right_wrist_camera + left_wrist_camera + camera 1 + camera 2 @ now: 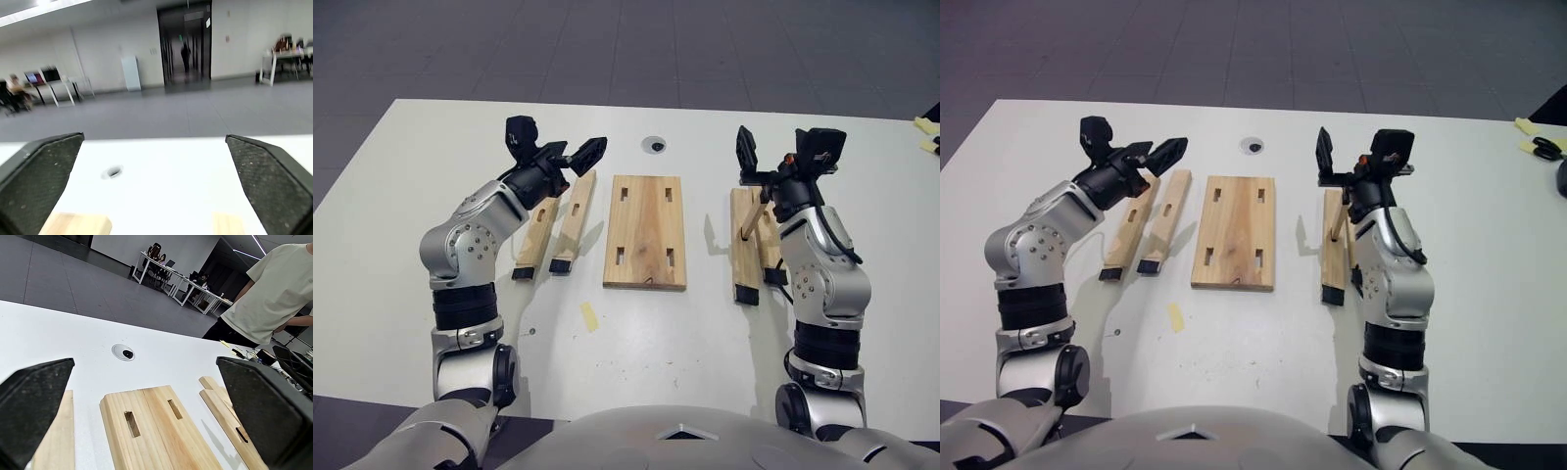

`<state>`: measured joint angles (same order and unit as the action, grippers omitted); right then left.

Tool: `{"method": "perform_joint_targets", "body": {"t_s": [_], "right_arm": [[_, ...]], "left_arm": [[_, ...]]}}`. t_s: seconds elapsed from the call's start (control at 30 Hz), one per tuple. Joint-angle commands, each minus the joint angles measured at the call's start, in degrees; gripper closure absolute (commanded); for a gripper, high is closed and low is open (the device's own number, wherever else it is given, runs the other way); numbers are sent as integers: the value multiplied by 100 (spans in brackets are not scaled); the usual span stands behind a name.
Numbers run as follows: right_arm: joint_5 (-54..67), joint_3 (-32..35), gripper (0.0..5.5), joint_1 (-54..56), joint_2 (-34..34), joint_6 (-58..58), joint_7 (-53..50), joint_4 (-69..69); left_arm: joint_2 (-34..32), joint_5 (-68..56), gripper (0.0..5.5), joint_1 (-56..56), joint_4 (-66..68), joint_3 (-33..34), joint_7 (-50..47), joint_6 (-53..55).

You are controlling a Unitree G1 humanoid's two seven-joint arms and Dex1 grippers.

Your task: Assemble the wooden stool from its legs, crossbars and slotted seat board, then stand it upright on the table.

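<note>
Left arm (470, 250), right arm (829, 284): rounded silver housings, black ribbed joint bands, small screws ringing elbow caps. Black cable (845, 245) along right forearm. Left gripper (558, 147), right gripper (781, 152): black, wedge-shaped fingers (41, 171), grainy faces.

Left arm (470, 245) and right arm (824, 269) are bent, raised forward, jaws on both spread wide.
</note>
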<state>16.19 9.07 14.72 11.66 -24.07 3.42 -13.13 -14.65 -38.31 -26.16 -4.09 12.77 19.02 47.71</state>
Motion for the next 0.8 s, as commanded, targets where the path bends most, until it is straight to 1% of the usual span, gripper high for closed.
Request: {"method": "perform_joint_targets", "body": {"t_s": [0.03,0.23,0.43,0.5,0.63,0.7,0.8], "right_arm": [[-194,-62,11,-305,13,-177,-36,231],[265,242,11,-59,-206,95,22,-356],[714,478,11,-41,-90,-761,-335,-2119],[948,568,11,-378,-21,-1131,-322,-2565],[1143,674,11,-1831,-51,-1719,-255,-2801],[1324,494,11,-2462,-78,-1943,-82,-2940],[1693,210,11,-3001,-43,-2271,248,-2984]], "left_arm": [[-46,37,10,15,32,-33,-5,50],[-28,21,10,68,-23,-43,-23,68],[-49,-5,10,167,-103,-8,-39,79],[-48,-19,10,214,-157,10,-56,88],[-61,-33,10,324,-273,49,-91,129],[-93,-41,10,353,-302,106,-109,139],[-92,-33,10,380,-304,155,-149,121]]}}
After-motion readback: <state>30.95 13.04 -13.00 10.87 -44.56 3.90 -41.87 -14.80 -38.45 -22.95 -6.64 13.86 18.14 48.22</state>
